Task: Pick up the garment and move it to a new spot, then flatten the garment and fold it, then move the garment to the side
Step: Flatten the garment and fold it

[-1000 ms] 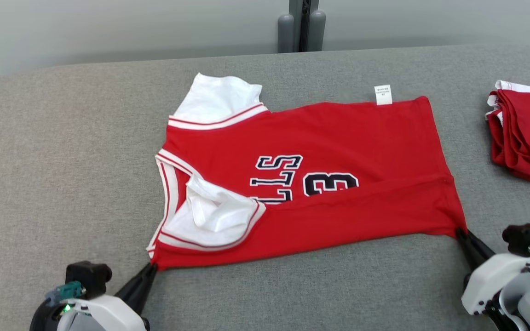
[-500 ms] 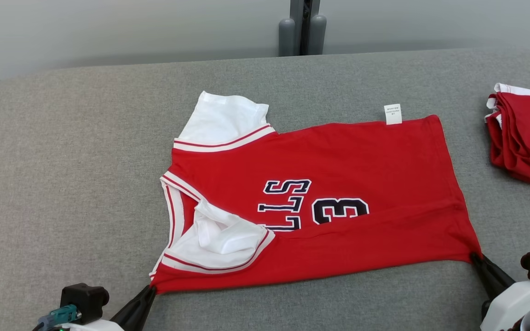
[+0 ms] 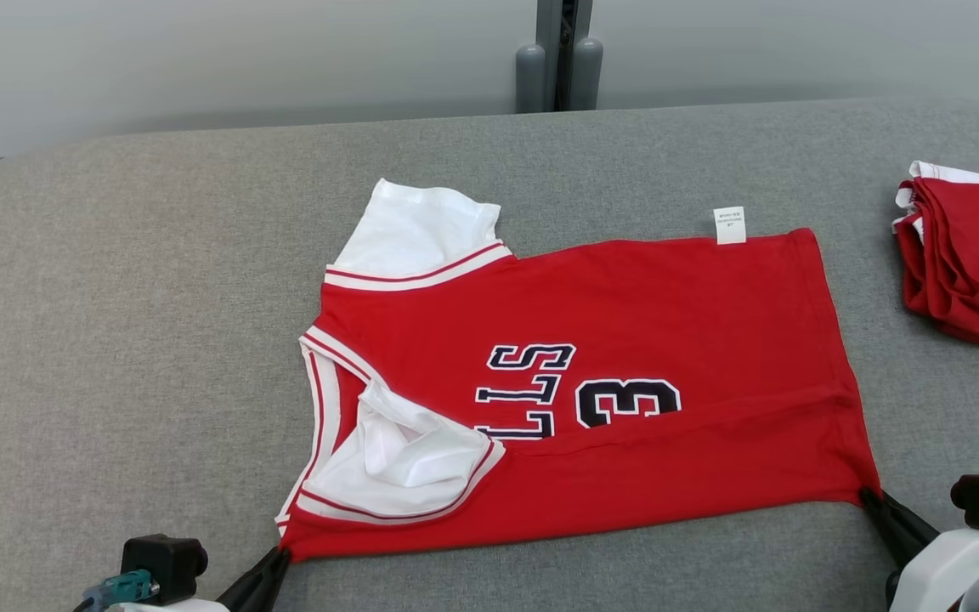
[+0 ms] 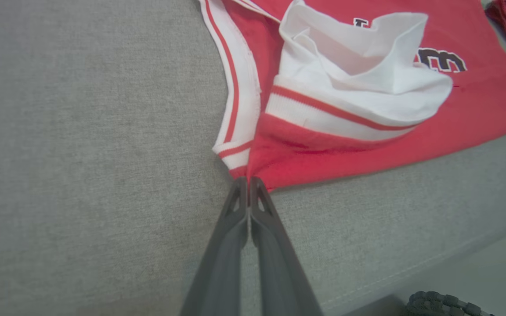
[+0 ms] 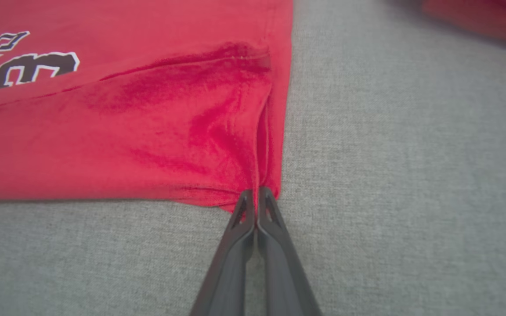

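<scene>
The garment (image 3: 642, 323) lies at the centre of the surface (image 3: 116, 340), with its near edge folded over. The left tool (image 3: 280, 557), at 7 o'clock, pinches the shoulder corner. The right tool (image 3: 868, 496), at 4 o'clock, pinches the hem corner.

Red jersey (image 3: 625, 340), white sleeves, grey surface (image 3: 116, 297).

"LLS" and "3" in black on the red jersey (image 3: 668, 306)
</scene>
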